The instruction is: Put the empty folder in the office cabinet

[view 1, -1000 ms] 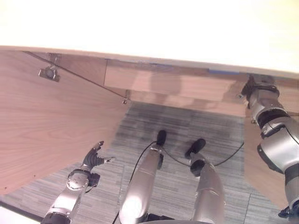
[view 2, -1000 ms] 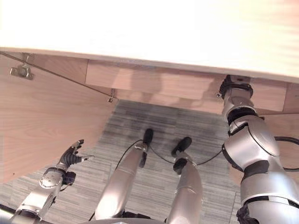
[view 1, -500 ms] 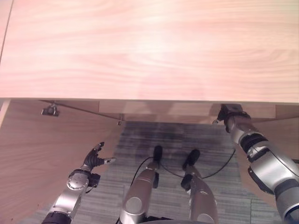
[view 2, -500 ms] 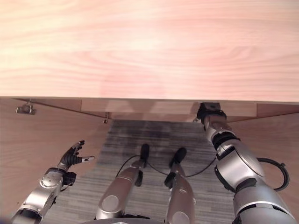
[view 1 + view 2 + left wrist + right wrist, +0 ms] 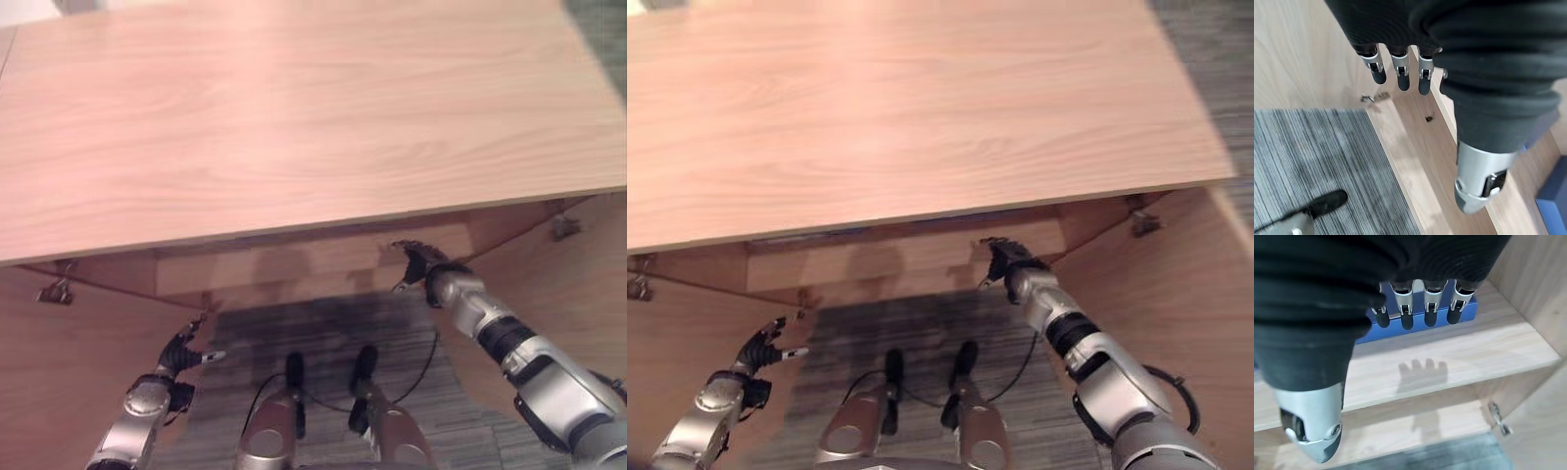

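A blue folder lies flat at the back of a wooden shelf inside the cabinet. My right hand hovers in front of it with straight fingers, open and holding nothing; its shadow falls on the shelf. From above, that right hand sits just under the front edge of the cabinet top. My left hand hangs open and empty low on the left, near the cabinet's left door. Beyond the left hand's fingers, a blue corner shows on the upper shelf.
Both cabinet doors stand open: the left door and the right door, each with metal hinges. Grey striped carpet lies before the cabinet.
The camera has tilted, so more of the cabinet top shows. My right hand, earlier partly hidden under the top's edge, has risen into fuller sight. The left hand has moved and risen a little.
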